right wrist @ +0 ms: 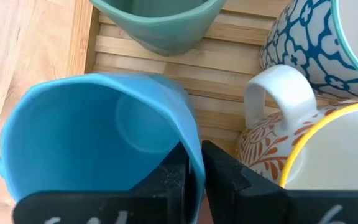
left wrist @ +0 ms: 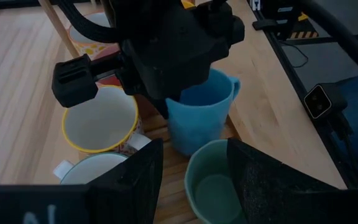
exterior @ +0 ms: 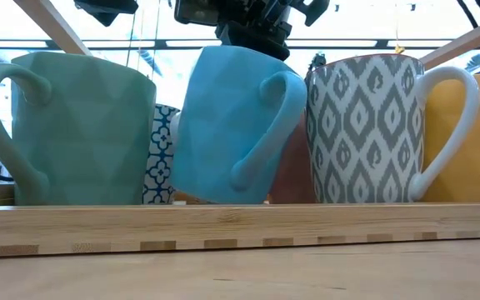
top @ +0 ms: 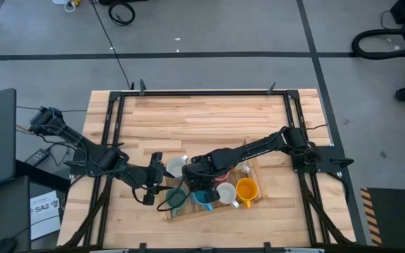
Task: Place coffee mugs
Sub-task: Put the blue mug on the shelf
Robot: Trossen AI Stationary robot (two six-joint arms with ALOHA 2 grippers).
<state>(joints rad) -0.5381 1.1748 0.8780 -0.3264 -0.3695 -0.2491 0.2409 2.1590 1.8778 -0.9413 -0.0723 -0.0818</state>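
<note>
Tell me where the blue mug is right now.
The blue mug sits tilted on the wooden tray, between the green mug and the grey-patterned mug, its rim pinched by the right gripper.

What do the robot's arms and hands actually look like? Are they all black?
Mostly, yes. Both arms are dark, jointed, boxy segments with thin black cables running along them. The left hand ends in two flat, broad, matte black fingers. The right hand has the same dark, blunt, wedge-shaped fingers. White lettering shows on each wrist, too cropped to read.
</note>
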